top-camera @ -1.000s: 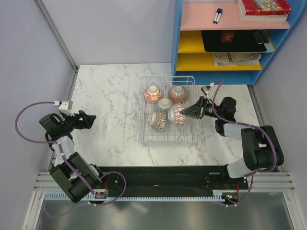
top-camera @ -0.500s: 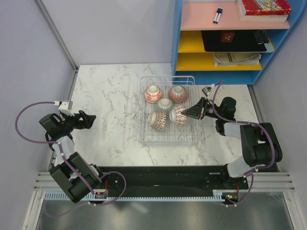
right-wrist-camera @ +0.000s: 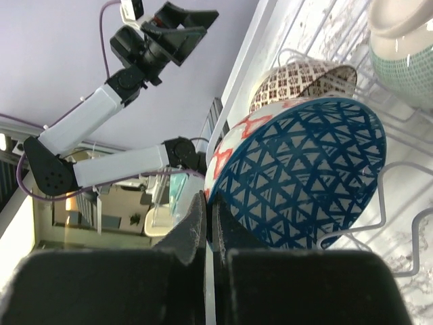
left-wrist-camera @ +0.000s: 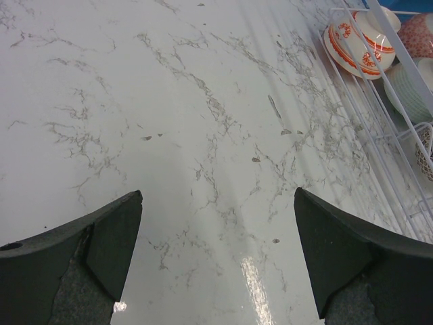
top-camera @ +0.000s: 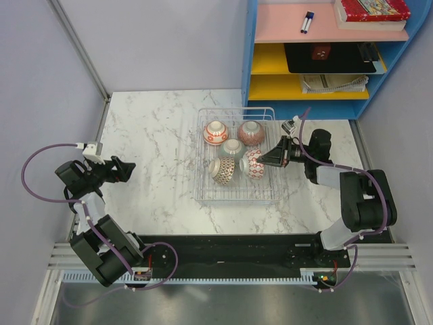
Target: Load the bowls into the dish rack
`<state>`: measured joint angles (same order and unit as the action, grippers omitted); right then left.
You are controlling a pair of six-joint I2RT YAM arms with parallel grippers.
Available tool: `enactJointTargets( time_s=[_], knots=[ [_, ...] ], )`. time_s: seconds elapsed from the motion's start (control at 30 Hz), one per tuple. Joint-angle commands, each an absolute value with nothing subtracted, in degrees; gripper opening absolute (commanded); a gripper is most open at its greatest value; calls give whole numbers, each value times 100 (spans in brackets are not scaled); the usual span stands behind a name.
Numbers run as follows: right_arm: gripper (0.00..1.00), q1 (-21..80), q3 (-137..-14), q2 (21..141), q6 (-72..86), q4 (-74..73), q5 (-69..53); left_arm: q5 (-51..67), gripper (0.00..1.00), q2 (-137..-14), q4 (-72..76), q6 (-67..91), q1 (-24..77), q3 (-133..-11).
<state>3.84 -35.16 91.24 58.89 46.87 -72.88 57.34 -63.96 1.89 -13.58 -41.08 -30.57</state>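
Observation:
The dish rack (top-camera: 201, 196) stands mid-table with several bowls in it. A red-and-white bowl (top-camera: 216, 132), a reddish-brown bowl (top-camera: 251, 133) and the pale green bowl (top-camera: 233, 148) rest rim-down. A brown-patterned bowl (top-camera: 223, 170) lies tilted. My right gripper (top-camera: 264, 160) is shut on the rim of the red-patterned bowl (top-camera: 252, 163), which stands on edge in the rack. In the right wrist view that bowl (right-wrist-camera: 304, 176) shows a blue-triangle face, with its rim pinched in the gripper (right-wrist-camera: 208, 200). My left gripper (top-camera: 128, 169) hangs open over bare marble, far left of the rack.
A blue shelf unit (top-camera: 308, 101) stands just behind the rack at the back right. The rack's white wire side (left-wrist-camera: 389, 40) and the red-and-white bowl (left-wrist-camera: 352, 44) show at the far right of the left wrist view, beyond the open left gripper (left-wrist-camera: 218, 195).
The right wrist has shifted slightly toward the back, and the held red-patterned bowl now stands more upright on its edge. The left arm has not moved.

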Motion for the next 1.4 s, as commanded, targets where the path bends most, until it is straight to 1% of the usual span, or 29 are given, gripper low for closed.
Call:
enactJointTargets(
  time_s=[0.0,0.07,0.13,0.23,0.5,0.53,0.57,0.6,0.7,0.8,0.9,1.07,1.27,1.37],
  knots=[
    [2,448,-3786,9378,3686,1920,-7031,5941,100,-6363,404,-1573,-4140,-3041],
    [3,448,-3946,9396,2914,920,-7022,5959,100,-6363,404,-1573,-4148,-3041],
    [3,413,-4043,9413,2690,599,-7023,5959,100,-6372,404,-1565,-4148,-3041],
    [0,361,-3990,9317,2663,519,-6847,5976,100,-6355,404,-1564,-4148,-3041],
    [0,334,-3946,9062,2541,413,-6338,5968,100,-6319,404,-1556,-4148,-3023],
    [1,325,-3955,9035,2488,335,-6267,5959,100,-6319,404,-1556,-4148,-3032],
    [4,325,-3964,9000,2470,308,-6241,5959,100,-6328,404,-1564,-4140,-3032],
    [18,325,-3999,8991,2426,273,-6223,5968,100,-6328,404,-1564,-4140,-3032],
    [36,334,-4157,9009,2198,18,-6214,5959,100,-6337,404,-1564,-4140,-3032],
    [45,334,-4350,9009,1925,-316,-6223,5968,100,-6337,404,-1564,-4148,-3032],
    [51,325,-4543,8956,1846,-518,-6205,5976,100,-6311,404,-1564,-4148,-3023],
    [56,325,-4921,8921,1706,-826,-5872,5994,100,-6302,396,-1565,-4140,-3023],
    [56,351,-5185,8991,1372,-1449,-5318,5994,100,-6223,387,-1582,-4148,-2997],
    [56,404,-5466,9062,1064,-2020,-4766,6003,100,-6223,387,-1573,-4140,-2997]
  ],
)
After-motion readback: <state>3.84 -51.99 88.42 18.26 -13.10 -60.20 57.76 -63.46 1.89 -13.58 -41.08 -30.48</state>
